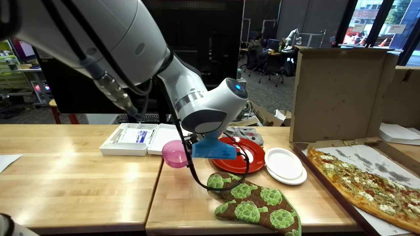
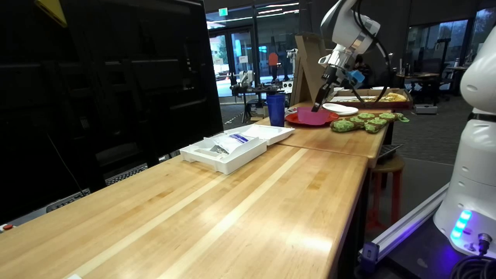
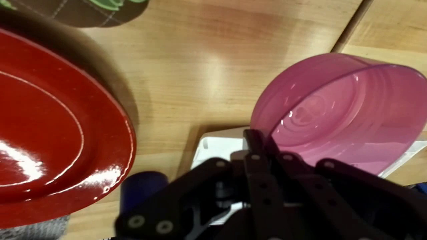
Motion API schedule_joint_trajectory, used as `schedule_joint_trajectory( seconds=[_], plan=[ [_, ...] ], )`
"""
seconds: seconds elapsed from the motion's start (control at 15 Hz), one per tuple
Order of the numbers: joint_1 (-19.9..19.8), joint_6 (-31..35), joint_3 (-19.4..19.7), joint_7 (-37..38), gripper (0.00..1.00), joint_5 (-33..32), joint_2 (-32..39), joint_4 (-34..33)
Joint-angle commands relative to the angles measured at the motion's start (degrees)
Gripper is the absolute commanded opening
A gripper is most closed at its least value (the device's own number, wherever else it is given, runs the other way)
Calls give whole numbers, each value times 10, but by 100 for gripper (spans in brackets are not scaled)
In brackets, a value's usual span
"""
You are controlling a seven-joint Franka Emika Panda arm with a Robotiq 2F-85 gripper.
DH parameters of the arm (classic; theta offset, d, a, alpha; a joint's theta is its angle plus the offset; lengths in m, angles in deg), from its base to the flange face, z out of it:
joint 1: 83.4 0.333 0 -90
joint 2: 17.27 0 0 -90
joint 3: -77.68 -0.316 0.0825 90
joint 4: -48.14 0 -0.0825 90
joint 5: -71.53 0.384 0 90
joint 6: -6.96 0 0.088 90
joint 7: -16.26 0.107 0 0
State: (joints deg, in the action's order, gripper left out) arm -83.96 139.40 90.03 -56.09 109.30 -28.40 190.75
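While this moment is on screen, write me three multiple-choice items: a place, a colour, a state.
1. The white plates are
A) beside the pizza box
B) inside that box
C) on the mitt

2. The cup is
A) green
B) blue
C) yellow

3. The jaws are
A) wide open
B) shut on nothing
C) shut on the pink bowl

1 A: both exterior views show this.
2 B: an exterior view shows blue sides.
3 C: the wrist view shows the bowl's rim between them.

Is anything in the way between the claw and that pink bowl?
Nothing visible: the claw pinches the pink bowl directly at its rim. The red plate lies apart, at the wrist view's left.
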Motion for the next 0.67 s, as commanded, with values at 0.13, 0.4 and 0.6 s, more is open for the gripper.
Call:
schedule_joint_trajectory(
  seconds=[0.13, 0.4, 0.6],
  plan=[
    [-29, -12, 12, 5, 1, 17, 8, -41],
    [-45, -12, 25, 3, 1, 41, 25, -68],
    [-58, -12, 31, 5, 1, 57, 45, -90]
  ],
)
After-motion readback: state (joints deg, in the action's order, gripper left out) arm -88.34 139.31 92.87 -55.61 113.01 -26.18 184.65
